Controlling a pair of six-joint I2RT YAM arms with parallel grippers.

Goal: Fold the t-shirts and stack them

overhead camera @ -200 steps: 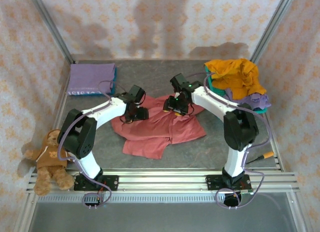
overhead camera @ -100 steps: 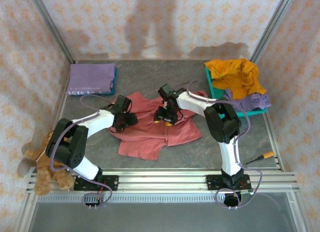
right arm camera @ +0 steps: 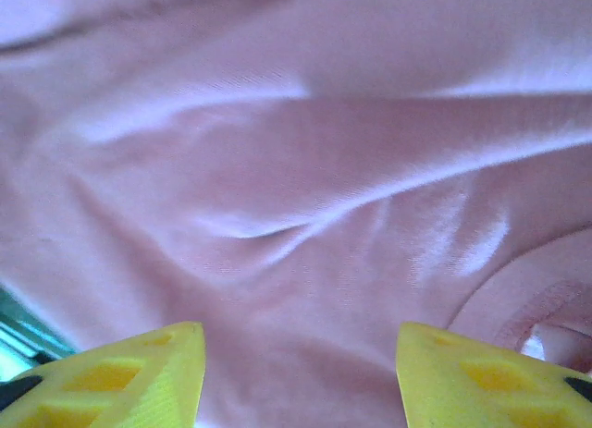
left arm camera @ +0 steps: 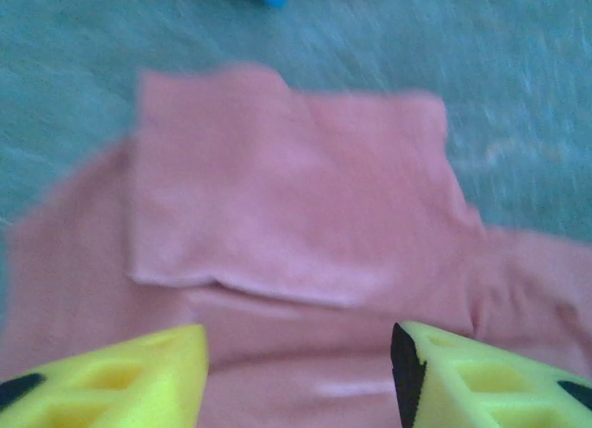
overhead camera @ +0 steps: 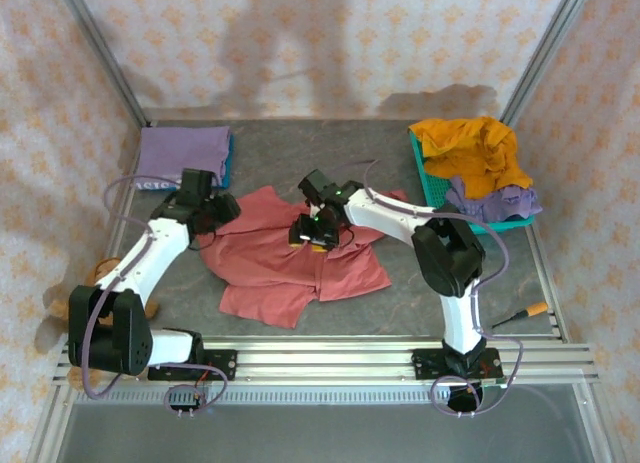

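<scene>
A dusty red t-shirt (overhead camera: 285,273) lies spread and rumpled in the middle of the table. My left gripper (overhead camera: 207,215) hovers over its left sleeve (left arm camera: 287,197), jaws open with cloth below them and nothing between them (left arm camera: 298,363). My right gripper (overhead camera: 315,231) sits low over the shirt's upper middle, open, with wrinkled red cloth (right arm camera: 305,215) under the gap (right arm camera: 298,372). A folded lavender t-shirt (overhead camera: 182,155) lies at the back left. A mustard orange t-shirt (overhead camera: 470,151) and a lavender one (overhead camera: 495,201) are heaped on the teal basket (overhead camera: 424,175).
A brown teddy bear (overhead camera: 100,276) sits at the left edge behind my left arm. A screwdriver with an orange handle (overhead camera: 528,311) lies at the front right. Patterned walls close in the table on three sides.
Both grippers have swung left: the left to the shirt's left sleeve, the right to its middle. The red shirt has shifted a little left. The left jaws have narrowed somewhat.
</scene>
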